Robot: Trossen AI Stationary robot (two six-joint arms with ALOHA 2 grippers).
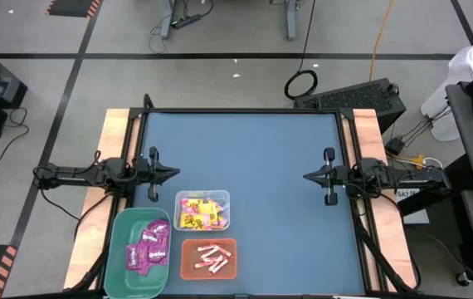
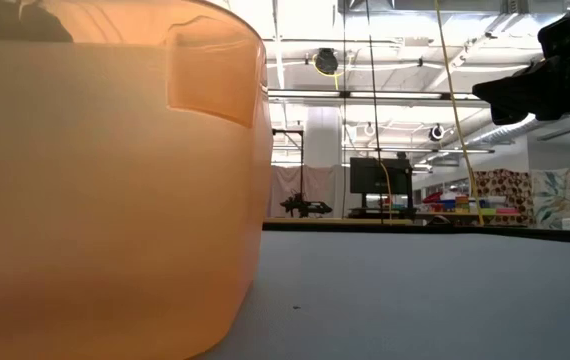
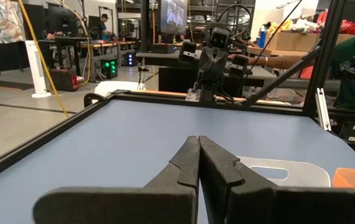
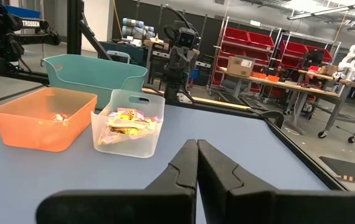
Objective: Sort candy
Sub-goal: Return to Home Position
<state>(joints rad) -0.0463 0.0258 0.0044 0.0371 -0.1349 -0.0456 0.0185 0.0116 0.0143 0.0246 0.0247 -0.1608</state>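
From where I stand the sorting looks finished. Taking the far edge of the table (image 1: 253, 141) as twelve o'clock, all three bins sit bunched down around seven o'clock, close against one another. The green bin (image 1: 133, 284) is outermost and holds a heap of magenta packets (image 1: 151, 247). The clear bin (image 1: 220, 196), just beside it toward the centre, is full of yellow packets (image 1: 201, 213). The orange bin (image 1: 188, 271), at the near edge, has the pink-and-white sticks (image 1: 211, 257) lying in it. Each kind seems to keep to its own bin, though from above I cannot rule out a stray packet buried under the others. Nothing loose shows on the bare blue top, so I judge there is nothing left to pick up.

Both arms are drawn back level at the sides. The left end effector (image 1: 173, 173) sits at nine o'clock and the right end effector (image 1: 308, 176) at three o'clock, pointing inward at each other, well apart from the bins. Seen from each wrist, the fingers (image 3: 187, 163) are clenched together with nothing between them, on both sides alike. All that remains, I would guess, is for the arms to settle at rest
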